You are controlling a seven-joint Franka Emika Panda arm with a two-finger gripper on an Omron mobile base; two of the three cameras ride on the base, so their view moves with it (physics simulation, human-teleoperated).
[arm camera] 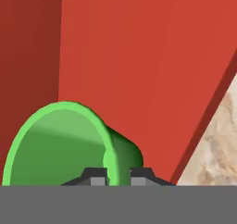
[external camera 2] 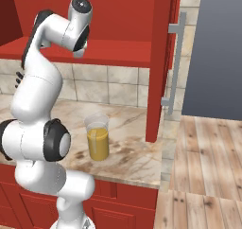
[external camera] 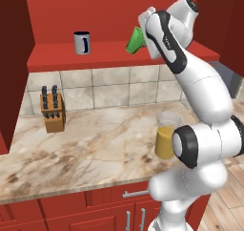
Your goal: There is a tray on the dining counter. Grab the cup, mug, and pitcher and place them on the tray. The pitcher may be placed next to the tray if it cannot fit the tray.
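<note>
1. The green cup (external camera: 135,40) is seen tilted over the red shelf (external camera: 109,53), beside the white hand of the arm (external camera: 200,82)
2. In the hand view the gripper (arm camera: 118,176) is closed on the cup (arm camera: 69,144): its rim wall is pinched between the two fingertips (arm camera: 96,177), one inside the mouth and one outside
3. The cup's open mouth is turned towards the hand camera, with red cabinet panels behind it
4. The grey mug (external camera: 82,42) with a dark handle is stood upright on the same shelf, well to the left of the cup
5. The pitcher (external camera 2: 97,137) of orange-yellow liquid is stood upright on the marble wall counter (external camera: 95,149), near its right end, just beside the arm's dark-ringed joint
6. A knife block (external camera: 52,110) is set against the tiled wall at the counter's left
</note>
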